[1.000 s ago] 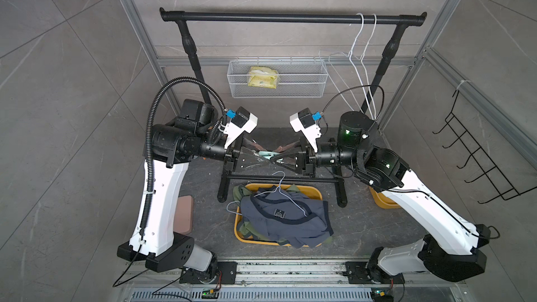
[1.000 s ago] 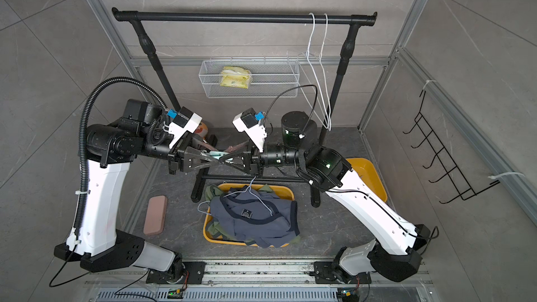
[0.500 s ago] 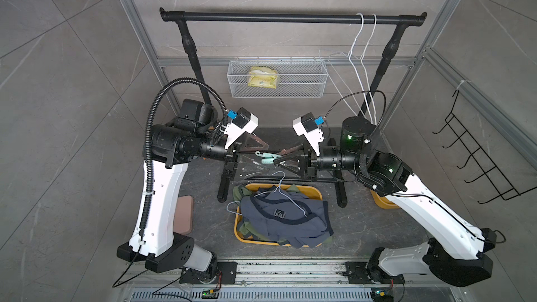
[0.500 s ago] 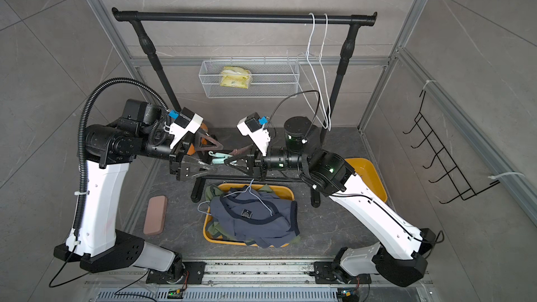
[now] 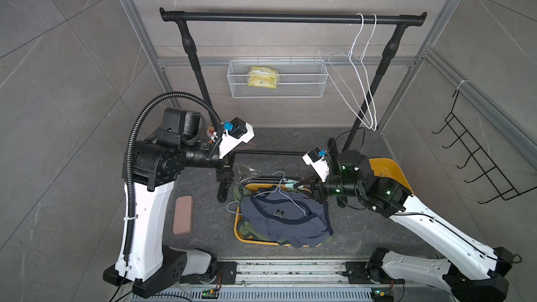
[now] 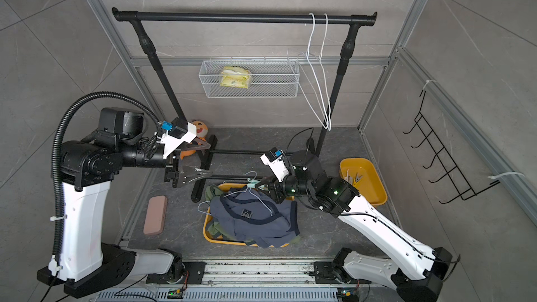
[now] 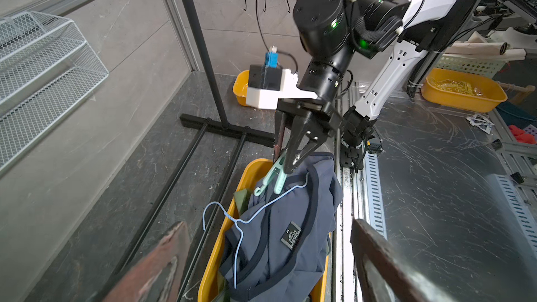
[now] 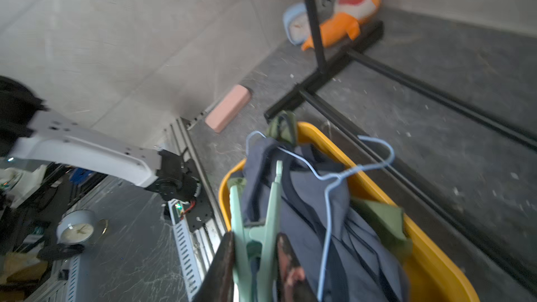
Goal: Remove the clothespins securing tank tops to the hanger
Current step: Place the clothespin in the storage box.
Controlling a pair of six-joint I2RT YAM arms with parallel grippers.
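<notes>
Mint clothespin (image 7: pixel 273 177) pinched in the right gripper (image 7: pixel 292 165) over the yellow bin (image 5: pixel 241 236); left gripper (image 7: pixel 268 225) spread wide, empty.
The clothespin hangs at the middle of the bin's far edge, just above the navy top (image 5: pixel 279 213) and blue hanger (image 7: pixel 241 219); contact unclear. If 1 prong catches strap or wire, pulling away could drag the hanger up. The pinch looks deep, so the clothespin should not slip.
</notes>
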